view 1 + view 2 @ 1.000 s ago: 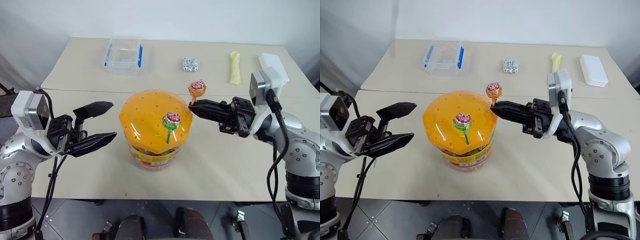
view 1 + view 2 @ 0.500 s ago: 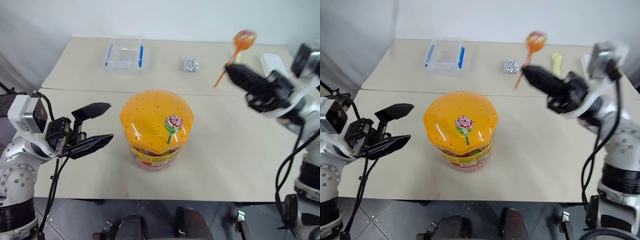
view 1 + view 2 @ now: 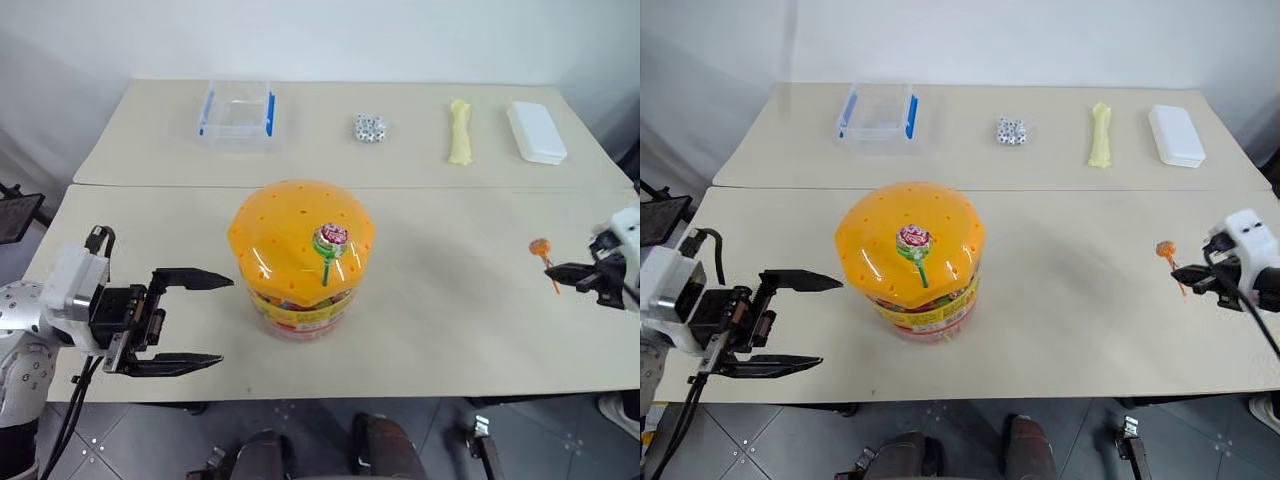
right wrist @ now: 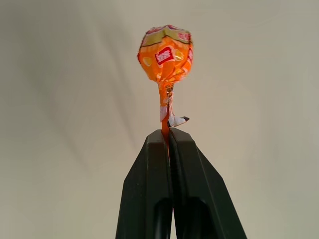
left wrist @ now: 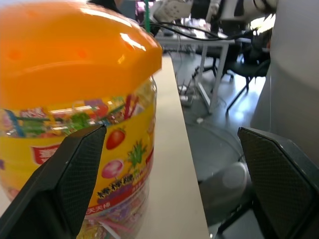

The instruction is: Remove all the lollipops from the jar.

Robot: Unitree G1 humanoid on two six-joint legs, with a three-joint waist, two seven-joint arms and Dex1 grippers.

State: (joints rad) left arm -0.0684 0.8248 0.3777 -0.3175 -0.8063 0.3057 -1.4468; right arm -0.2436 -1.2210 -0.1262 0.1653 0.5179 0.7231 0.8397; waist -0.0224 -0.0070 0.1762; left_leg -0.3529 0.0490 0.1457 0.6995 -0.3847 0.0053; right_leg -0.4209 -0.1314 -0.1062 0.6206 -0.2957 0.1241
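One orange-wrapped lollipop (image 4: pixel 165 54) is being pinched by its stick in the right gripper (image 3: pixel 1188 279) over the table (image 3: pixel 450 300), presumably for set-down, while the left gripper (image 3: pixel 205 320) is waiting wide apart beside the jar (image 3: pixel 300 255), where another lollipop (image 3: pixel 329 238) is standing in the lid.

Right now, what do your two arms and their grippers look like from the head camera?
The left gripper has two long black tapered fingers on a black body, behind it a white boxy wrist block, a silver-grey jointed arm with bolt heads and a black cable hanging down. The wrist view shows its fingers have finely textured pads. The right gripper is also black with slim fingers, a white wrist block and a black cable.
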